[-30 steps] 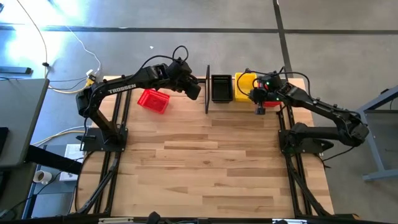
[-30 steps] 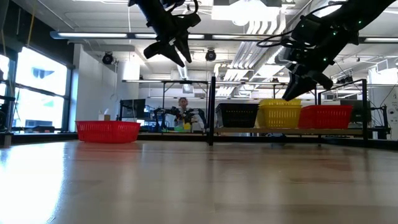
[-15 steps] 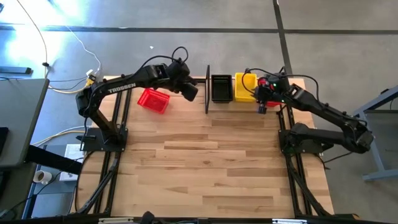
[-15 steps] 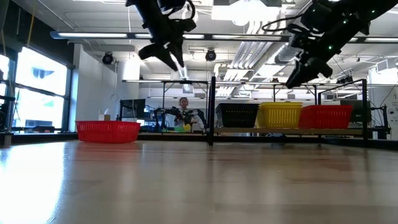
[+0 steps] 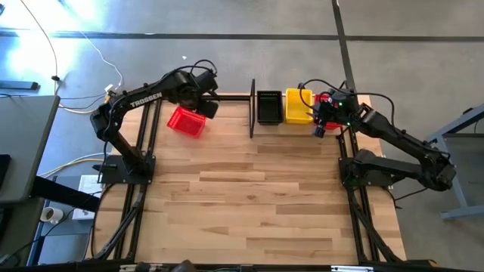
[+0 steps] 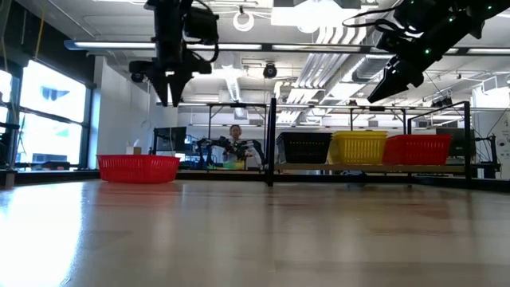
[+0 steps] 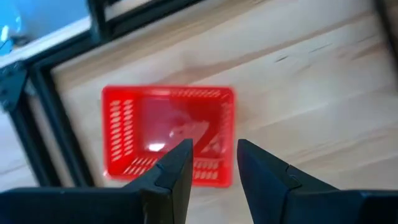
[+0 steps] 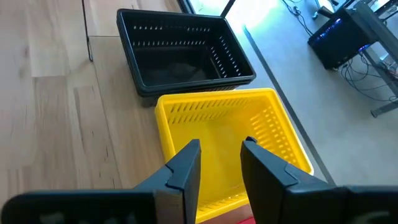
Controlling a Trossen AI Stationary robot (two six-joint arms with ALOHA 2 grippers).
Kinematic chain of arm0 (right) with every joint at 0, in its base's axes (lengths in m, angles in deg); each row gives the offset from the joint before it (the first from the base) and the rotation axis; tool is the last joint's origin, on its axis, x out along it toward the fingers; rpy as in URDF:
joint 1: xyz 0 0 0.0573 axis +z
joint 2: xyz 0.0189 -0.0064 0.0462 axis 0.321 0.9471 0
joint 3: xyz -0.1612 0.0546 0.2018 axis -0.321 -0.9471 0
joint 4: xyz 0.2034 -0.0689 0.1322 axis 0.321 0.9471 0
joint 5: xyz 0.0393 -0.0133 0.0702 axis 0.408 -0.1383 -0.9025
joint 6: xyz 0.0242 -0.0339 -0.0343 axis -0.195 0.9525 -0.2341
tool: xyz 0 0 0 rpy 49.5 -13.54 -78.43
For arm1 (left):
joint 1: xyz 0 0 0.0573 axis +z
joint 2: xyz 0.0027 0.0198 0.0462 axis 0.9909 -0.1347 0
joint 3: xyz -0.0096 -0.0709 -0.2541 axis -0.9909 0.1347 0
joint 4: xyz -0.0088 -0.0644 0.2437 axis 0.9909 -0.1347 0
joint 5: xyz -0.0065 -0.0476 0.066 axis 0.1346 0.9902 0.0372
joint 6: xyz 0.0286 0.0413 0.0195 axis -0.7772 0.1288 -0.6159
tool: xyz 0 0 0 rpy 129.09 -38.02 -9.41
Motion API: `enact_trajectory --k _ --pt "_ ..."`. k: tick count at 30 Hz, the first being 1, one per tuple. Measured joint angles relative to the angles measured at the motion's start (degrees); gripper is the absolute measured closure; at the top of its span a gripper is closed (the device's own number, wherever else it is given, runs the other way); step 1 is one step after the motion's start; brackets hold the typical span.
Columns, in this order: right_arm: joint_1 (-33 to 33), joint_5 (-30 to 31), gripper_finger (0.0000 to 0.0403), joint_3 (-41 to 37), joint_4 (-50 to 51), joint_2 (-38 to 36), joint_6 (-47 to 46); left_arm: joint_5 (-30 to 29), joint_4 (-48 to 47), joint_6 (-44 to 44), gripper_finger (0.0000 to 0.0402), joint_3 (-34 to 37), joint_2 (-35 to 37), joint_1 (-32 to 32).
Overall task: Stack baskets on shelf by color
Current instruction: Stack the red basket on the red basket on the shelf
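A lone red basket (image 5: pixel 186 121) rests on its bottom on the table near the far left (image 6: pixel 138 168). My left gripper (image 6: pixel 171 94) hangs above it, pointing down, open and with nothing between its fingers (image 7: pixel 214 162). The shelf (image 6: pixel 271 139) at the far edge holds a black basket (image 6: pixel 304 147), a yellow basket (image 6: pixel 358 147) and a red basket (image 6: pixel 417 149) side by side. My right gripper (image 6: pixel 390 84) hovers open above the yellow and red baskets, slanting down (image 8: pixel 221 162). It touches nothing.
The wooden tabletop (image 5: pixel 257 204) stretches bare toward the near edge. The shelf's thin black posts (image 5: pixel 252 108) stand between the lone red basket and the shelf baskets. A person (image 6: pixel 235 139) sits in the room beyond the table.
My left gripper has swung from beside the shelf's post toward the table's left, over the lone red basket, and has tipped from slanting to pointing almost straight down. My right gripper has risen from just above the shelf's baskets and rolled a little.
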Motion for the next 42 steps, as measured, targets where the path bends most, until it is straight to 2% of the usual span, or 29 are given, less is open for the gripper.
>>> enact_trajectory --k 9,21,27,36,42 --pt "0.0 0.0 0.0302 0.0 -0.02 0.04 -0.01 1.44 1.84 2.7 0.0286 9.33 0.0 4.17" --pt "0.0 0.0 0.0302 0.02 -0.11 0.24 -0.02 -5.36 6.25 3.47 0.0286 16.91 -0.24 14.78" --pt "0.0 0.02 0.0302 0.02 -0.78 0.24 -2.47 -5.18 11.13 0.91 0.0286 18.35 -0.26 18.92" --pt "0.0 0.34 0.0302 0.04 -0.76 0.24 -3.01 -2.77 11.83 -0.16 0.0286 18.48 -2.81 19.22" --pt "0.0 1.55 0.0302 0.04 -0.72 0.24 -3.0 -3.3 11.17 1.98 0.0286 18.5 -5.97 19.32"
